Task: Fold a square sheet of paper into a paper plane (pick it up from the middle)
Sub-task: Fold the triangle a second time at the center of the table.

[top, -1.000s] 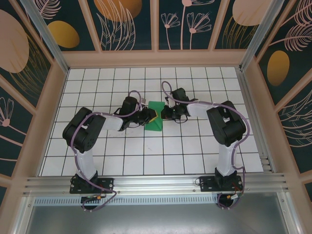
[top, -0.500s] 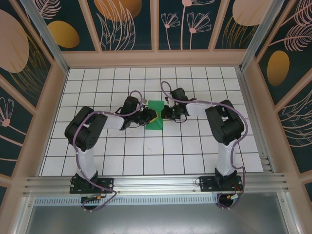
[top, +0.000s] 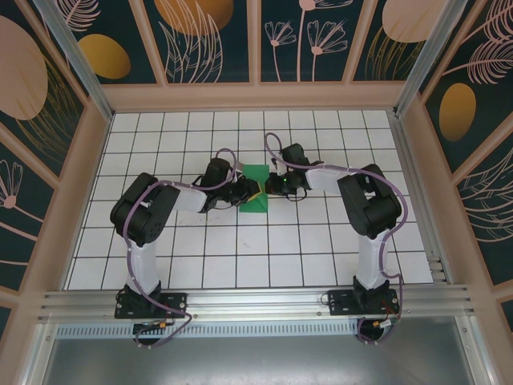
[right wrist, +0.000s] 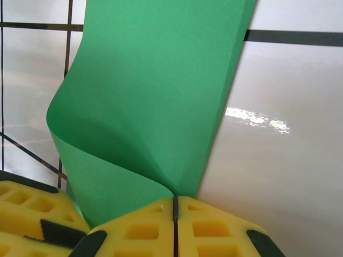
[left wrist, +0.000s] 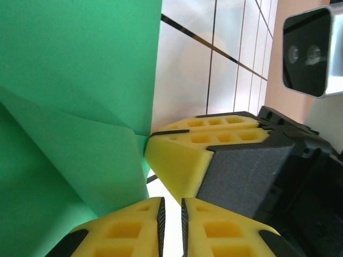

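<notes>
The square sheet of paper (top: 258, 175), partly folded, sits just above centre in the top view; the right gripper (right wrist: 174, 209), pressed together, pinches its curled fold; the left gripper (left wrist: 171, 219) shows a thin slit between its fingers, and whether it grips the paper cannot be told.

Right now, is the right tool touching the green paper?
Touching. Right wrist view: the green paper is pinched in the seam of the shut right tool.

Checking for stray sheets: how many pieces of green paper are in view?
1: the green paper, partly folded, lies between the left claw and the right claw. A second sheet underneath could be hidden.
</notes>
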